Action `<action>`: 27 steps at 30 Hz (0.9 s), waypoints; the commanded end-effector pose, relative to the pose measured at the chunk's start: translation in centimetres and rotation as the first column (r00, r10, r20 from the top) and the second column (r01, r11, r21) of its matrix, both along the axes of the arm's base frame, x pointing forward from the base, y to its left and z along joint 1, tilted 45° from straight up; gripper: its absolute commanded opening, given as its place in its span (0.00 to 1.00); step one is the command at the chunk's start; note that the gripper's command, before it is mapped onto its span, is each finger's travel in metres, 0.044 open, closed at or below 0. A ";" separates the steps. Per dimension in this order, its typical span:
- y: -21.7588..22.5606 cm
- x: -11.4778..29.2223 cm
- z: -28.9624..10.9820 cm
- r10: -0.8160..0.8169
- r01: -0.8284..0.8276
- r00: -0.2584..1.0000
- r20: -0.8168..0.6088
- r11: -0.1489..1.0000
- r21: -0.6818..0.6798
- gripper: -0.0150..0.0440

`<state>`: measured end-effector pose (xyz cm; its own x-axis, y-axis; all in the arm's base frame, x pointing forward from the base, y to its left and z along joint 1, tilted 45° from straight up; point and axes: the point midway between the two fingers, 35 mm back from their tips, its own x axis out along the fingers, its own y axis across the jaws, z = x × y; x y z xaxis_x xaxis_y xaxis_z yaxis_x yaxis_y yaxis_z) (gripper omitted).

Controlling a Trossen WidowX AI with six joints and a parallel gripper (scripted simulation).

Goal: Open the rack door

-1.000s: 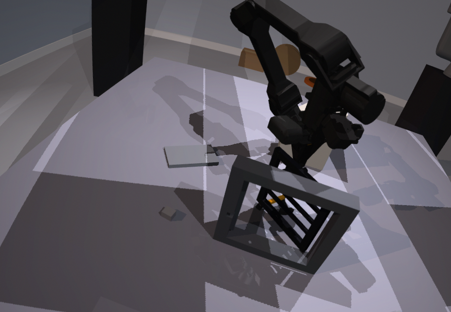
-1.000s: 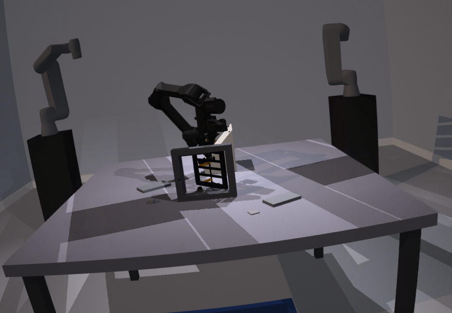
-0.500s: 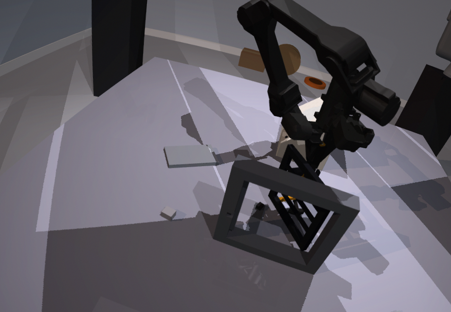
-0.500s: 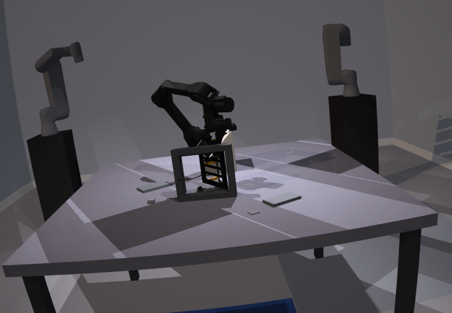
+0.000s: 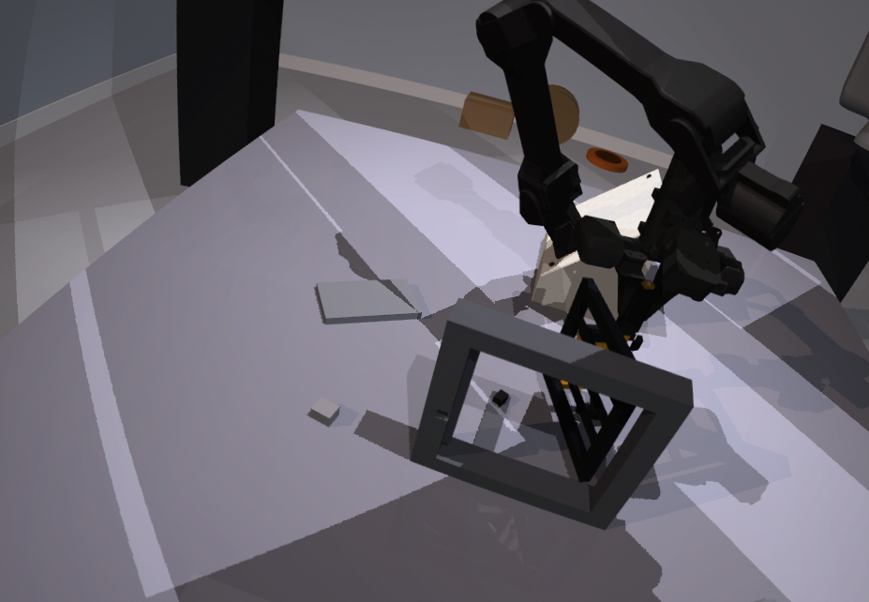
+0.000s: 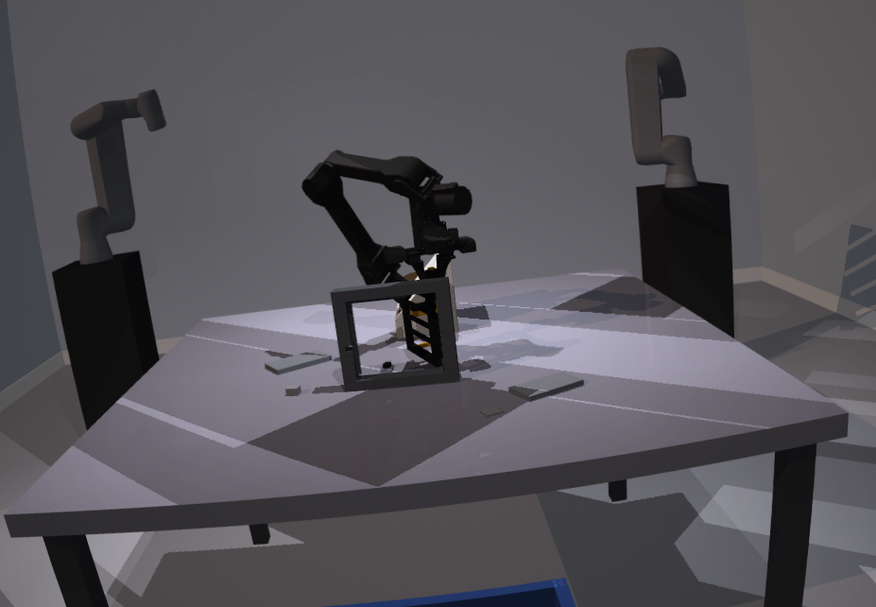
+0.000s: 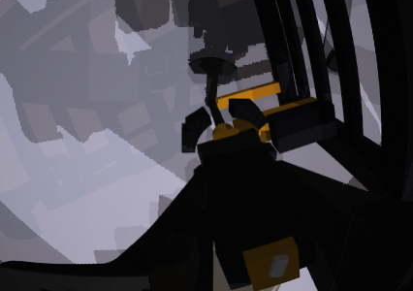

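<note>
The grey rack frame (image 5: 435,390) (image 6: 342,343) stands upright on the table. The black barred door (image 5: 564,426) (image 6: 436,336) (image 7: 388,78) is swung far out of the frame toward the arm, hinged on the frame's right side in the top and exterior views. Its exact angle is hard to tell. The handle's orange parts (image 5: 594,345) (image 7: 249,94) show beside the door's free edge. My gripper (image 7: 238,177) is shut on the handle, with its dark fingertips around it in the wrist view. The frame and door partly hide the fingers in the top and exterior views, and the handle's turn cannot be read clearly.
A pale slanted panel (image 5: 634,202) stands behind the gripper. Flat grey plates (image 5: 367,301) (image 6: 298,362) (image 6: 546,385) lie to either side of the frame. A small pale block (image 5: 323,410) (image 6: 292,390) lies left of it. A small black block (image 5: 500,397) (image 6: 386,365) shows through the opening.
</note>
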<state>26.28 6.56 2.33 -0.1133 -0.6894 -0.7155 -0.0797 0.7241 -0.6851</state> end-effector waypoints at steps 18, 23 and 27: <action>3.5 1.5 -3.6 -0.256 0.265 0.933 0.254 0.964 -0.005 0.29; 4.2 2.0 -4.3 -0.305 0.320 0.902 0.306 0.948 0.003 0.29; 4.2 2.0 -4.3 -0.307 0.322 0.901 0.308 0.947 0.003 0.29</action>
